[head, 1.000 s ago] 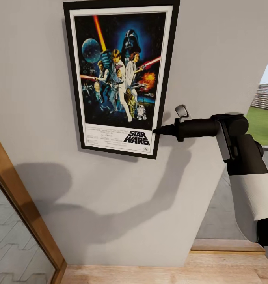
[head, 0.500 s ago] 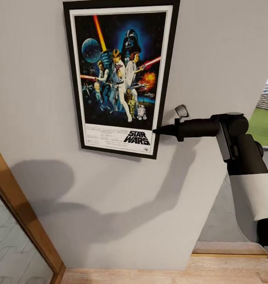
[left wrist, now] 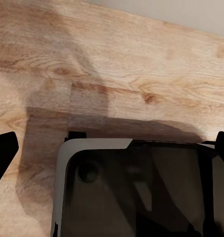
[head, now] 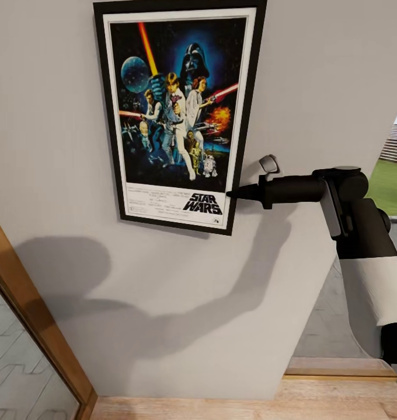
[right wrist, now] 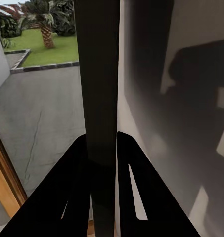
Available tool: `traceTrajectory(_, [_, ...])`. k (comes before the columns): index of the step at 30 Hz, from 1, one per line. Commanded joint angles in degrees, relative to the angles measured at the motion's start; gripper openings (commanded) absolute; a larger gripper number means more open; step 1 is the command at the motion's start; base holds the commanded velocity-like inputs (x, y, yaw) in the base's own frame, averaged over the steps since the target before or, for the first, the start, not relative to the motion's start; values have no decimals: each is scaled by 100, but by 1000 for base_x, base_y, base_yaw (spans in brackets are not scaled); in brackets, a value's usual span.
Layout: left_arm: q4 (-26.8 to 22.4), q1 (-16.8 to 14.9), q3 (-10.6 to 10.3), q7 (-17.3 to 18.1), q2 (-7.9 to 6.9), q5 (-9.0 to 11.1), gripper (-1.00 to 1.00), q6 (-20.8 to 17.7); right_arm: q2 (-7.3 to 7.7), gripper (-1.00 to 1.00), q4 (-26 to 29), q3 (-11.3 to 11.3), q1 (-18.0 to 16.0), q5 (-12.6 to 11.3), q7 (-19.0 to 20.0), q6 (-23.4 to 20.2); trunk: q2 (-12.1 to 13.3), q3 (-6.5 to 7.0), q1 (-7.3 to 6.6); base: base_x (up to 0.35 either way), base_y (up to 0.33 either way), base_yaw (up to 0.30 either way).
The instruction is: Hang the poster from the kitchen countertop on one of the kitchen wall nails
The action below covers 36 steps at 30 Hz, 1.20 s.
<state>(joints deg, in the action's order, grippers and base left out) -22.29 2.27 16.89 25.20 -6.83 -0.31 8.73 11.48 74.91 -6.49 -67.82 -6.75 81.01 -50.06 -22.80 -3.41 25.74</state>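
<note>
The right gripper (head: 234,192) reaches leftward from its black-and-white arm and pinches the lower right edge of the poster (head: 178,111); in the right wrist view its two dark fingers (right wrist: 77,187) are pressed against either side of the poster's black frame (right wrist: 98,98), seen edge-on. The poster is held in front of the grey wall (head: 315,76), high up and upright with a slight tilt, its black frame and white border around the blue-black artwork and the "STAR WARS" title near the bottom, level with the gripper. Just right of the frame and above the gripper a small grey fitting (head: 268,163) stands out from the arm; what it is cannot be told. The arm and body throw a broad shadow (head: 163,315) on the wall below the poster. At the lower left runs a slanted wooden frame (head: 29,315) with a pale patterned surface behind it, and at the near bottom lies a wooden floor (head: 222,408). To the far right an opening shows green grass (head: 388,184) outdoors. The left gripper (left wrist: 112,148) hangs over the wood-grain floor (left wrist: 116,59), with its dark fingertips (left wrist: 3,153) spread wide at either side and nothing between them.
</note>
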Motion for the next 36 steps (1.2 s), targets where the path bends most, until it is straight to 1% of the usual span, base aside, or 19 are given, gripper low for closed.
traceTrajectory(1, [-6,-1,34,41,3,-4,100,-3,6,-100,-3,-10,-6,-11,-9,-48,-12,-12,4,0,0,0])
traceTrajectory(36, [5,11,16,12,24,-4,100,-4,10,-100,-12,-10,-3,-2,-27,-48,-12,-12,4,0,0,0])
